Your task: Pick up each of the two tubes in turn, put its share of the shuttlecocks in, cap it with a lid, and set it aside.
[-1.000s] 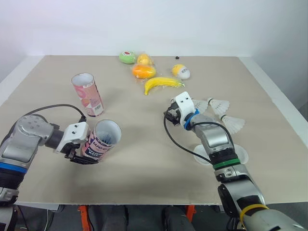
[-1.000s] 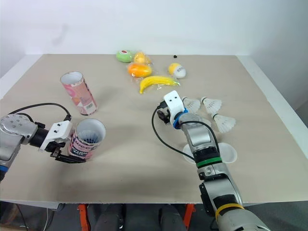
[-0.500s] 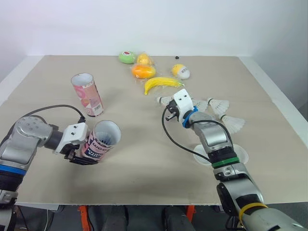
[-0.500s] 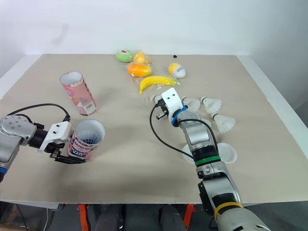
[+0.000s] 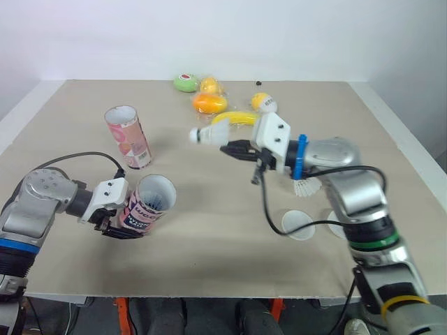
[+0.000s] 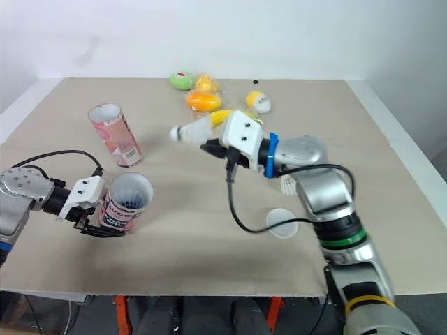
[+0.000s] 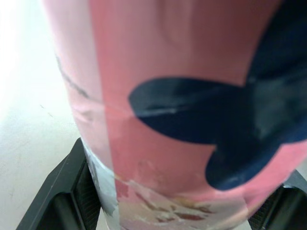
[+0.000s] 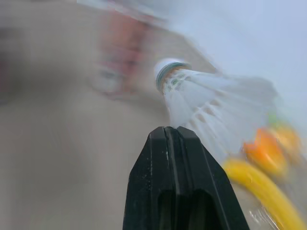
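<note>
L gripper (image 5: 120,226) is clamped on the pink cardboard tube w/ dark print (image 5: 145,204). Its black fingers (image 7: 57,201) press on either side of the tube's lower end. That tube is at the near-left of the beige tabletop (image 5: 209,237), tilted, w/ its open mouth turned up and toward the R side. I can't tell if its base touches the top. A second pink cardboard tube (image 5: 128,137) stands upright farther back on the left, apart from the held one, mouth open, no lid on.

R gripper (image 5: 229,148) is up over mid-table, arm reaching across toward the left. Its fingers (image 8: 163,163) are pinched together on the skirt of a white feather shuttlecock (image 5: 204,135). The cork end w/ green band points left, away from the gripper. The shuttlecock is in the air, btwn the upright tube and the yellow banana (image 5: 236,117) as I see it, not yet over the held tube's mouth.

Another white shuttlecock (image 5: 304,187) lies on the table under the R forearm, partly hidden. A clear round plastic lid (image 5: 297,225) lies flat near-right. A second clear lid (image 5: 334,226) is beside it, mostly behind the arm.

At the back of the table: orange fruit (image 5: 209,103), green round fruit (image 5: 185,83), yellow-and-white egg-shaped toy (image 5: 263,103).
</note>
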`<control>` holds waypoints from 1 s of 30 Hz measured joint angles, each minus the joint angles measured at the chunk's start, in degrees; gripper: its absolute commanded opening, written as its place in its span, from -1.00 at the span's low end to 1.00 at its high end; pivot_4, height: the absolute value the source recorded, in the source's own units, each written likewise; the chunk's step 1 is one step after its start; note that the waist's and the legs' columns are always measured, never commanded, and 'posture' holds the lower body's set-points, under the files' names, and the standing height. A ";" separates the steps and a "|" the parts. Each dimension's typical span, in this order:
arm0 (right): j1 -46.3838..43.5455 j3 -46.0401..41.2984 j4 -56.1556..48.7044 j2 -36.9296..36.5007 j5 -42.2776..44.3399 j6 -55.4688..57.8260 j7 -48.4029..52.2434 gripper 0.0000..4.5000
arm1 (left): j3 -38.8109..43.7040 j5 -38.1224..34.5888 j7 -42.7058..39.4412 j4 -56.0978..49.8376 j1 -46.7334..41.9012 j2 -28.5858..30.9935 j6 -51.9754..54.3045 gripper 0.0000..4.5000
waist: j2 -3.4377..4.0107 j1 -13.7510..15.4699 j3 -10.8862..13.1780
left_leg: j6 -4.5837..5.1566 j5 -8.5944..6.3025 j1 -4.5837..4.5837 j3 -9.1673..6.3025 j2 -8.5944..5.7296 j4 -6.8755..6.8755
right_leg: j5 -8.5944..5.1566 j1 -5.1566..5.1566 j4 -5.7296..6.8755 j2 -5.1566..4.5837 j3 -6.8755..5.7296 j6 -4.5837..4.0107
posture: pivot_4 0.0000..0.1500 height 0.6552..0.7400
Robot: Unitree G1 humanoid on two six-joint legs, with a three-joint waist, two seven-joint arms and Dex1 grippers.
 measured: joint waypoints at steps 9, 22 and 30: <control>-8.15 6.70 -2.07 1.31 1.52 -2.76 9.64 -0.99 | -0.19 0.31 -0.14 0.92 -0.49 -0.38 -0.02 0.49 | 0.05 -0.04 -0.03 | -0.01 0.01 0.13 0.05 0.01 0.03 | 0.02 0.02 0.06 -0.05 -0.01 -0.08 | 1.00 -0.14; -14.91 9.62 2.78 6.51 2.18 -0.32 11.85 0.49 | -0.20 0.25 -0.20 0.81 -0.49 -0.31 0.15 0.49 | 0.04 0.01 -0.04 | -0.01 0.01 0.12 0.01 0.01 0.00 | -0.02 0.04 0.10 -0.02 -0.04 -0.10 | 1.00 -0.14; 3.34 -10.13 -7.51 0.29 13.38 15.32 1.82 0.91 | -0.89 0.22 -0.07 -0.35 -0.95 -0.57 0.41 0.49 | -0.16 0.66 -0.15 | -0.04 -0.01 0.05 -0.07 -0.02 -0.02 | -0.07 0.13 0.04 -0.06 -0.11 -0.19 | 1.00 -0.14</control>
